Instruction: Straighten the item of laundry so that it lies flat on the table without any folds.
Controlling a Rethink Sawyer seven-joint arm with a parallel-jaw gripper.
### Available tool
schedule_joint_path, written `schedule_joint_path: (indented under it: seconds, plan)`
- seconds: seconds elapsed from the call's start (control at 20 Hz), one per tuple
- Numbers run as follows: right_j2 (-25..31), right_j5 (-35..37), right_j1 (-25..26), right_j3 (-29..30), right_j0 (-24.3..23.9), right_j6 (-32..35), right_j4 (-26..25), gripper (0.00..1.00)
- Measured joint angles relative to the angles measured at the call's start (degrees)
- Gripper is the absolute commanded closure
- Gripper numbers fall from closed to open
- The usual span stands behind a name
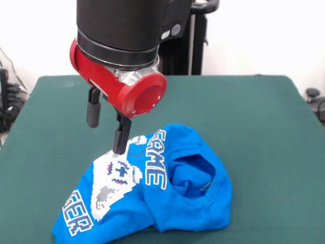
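The item of laundry [152, 213], a bright blue T-shirt with a white pixel print and white lettering, lies crumpled at the near middle of the dark green table [244, 112]. Its body is folded over itself and the neck opening [195, 178] gapes upward. My gripper [105, 137] hangs over the shirt's far left part and is open, its two black fingers set apart. The nearer finger's tip [118, 150] hangs well above the printed fold. The other finger [93, 114] hangs above bare cloth beside the shirt. Nothing is held between them.
The red and black arm [127, 61] fills the upper left of the view and hides the table behind it. Dark cables and gear [7, 96] sit off the table's left edge, and a black object [315, 99] lies off its right edge.
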Motion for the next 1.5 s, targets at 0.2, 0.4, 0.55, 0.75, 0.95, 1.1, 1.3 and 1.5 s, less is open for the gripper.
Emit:
schedule_joint_path:
  seconds: [0.2,0.4,0.55,0.75,0.95,1.1,1.3,1.5]
  plan:
    - [0.0,0.6,-0.2,-1.0,0.0,0.0,-2.4,0.00]
    - [0.0,1.4,-0.3,-1.8,0.6,0.0,-4.7,0.00]
    - [0.2,1.6,-0.3,-1.8,1.1,0.0,-4.8,0.00]
    - [1.0,2.0,0.0,-2.1,2.0,0.0,-4.5,0.00]
    - [1.5,2.5,0.9,-3.1,3.0,0.0,-3.8,0.00]
    - [1.8,2.6,2.3,-4.2,4.0,0.0,-2.6,0.00]
    - [2.2,2.6,4.0,-5.5,4.9,0.0,-1.6,0.00]
    - [3.0,2.6,6.8,-7.5,6.0,0.0,-0.6,0.00]
